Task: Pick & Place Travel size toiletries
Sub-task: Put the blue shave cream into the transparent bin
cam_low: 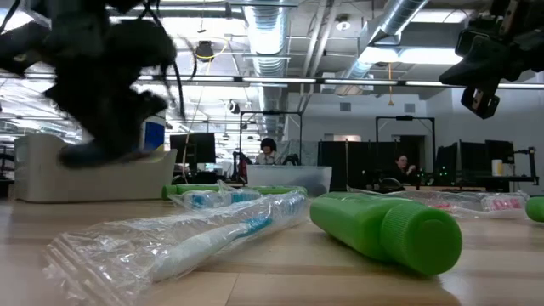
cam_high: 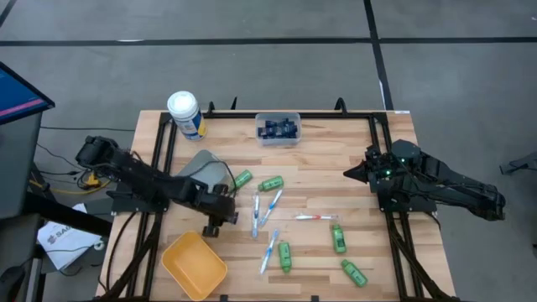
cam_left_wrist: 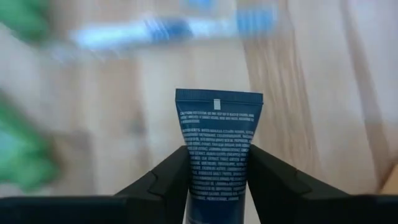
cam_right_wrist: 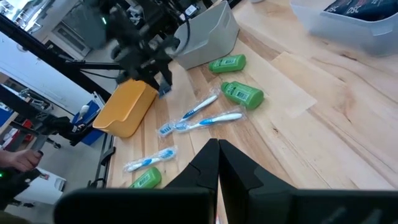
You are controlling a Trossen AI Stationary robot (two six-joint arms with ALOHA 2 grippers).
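Note:
A dark navy tube (cam_left_wrist: 219,124) sits between the fingers of my left gripper (cam_left_wrist: 219,155), which hangs over the table's left half (cam_high: 220,220) near the yellow bin (cam_high: 194,264). Green bottles (cam_high: 270,184) (cam_high: 284,256) (cam_high: 338,237), white-blue toothbrushes (cam_high: 270,207) (cam_high: 268,252) and a red-and-white toothbrush (cam_high: 316,217) lie flat on the wood. My right gripper (cam_right_wrist: 217,152) is shut on nothing and is held up at the table's right side (cam_high: 357,172). My left gripper pinches the tube's printed body (cam_left_wrist: 199,177) between its two fingers, one on each side. The tube's flat crimped end (cam_left_wrist: 219,96) sticks out beyond the fingertips. The fingers slant down from above. The tube (cam_right_wrist: 163,91) is lifted clear of the table.
A clear bin (cam_high: 278,128) with navy tubes stands at the far edge, a grey bin (cam_high: 207,166) lies at the left, and a white canister (cam_high: 185,115) stands at the far left corner. Another green bottle (cam_high: 242,178) lies beside the grey bin.

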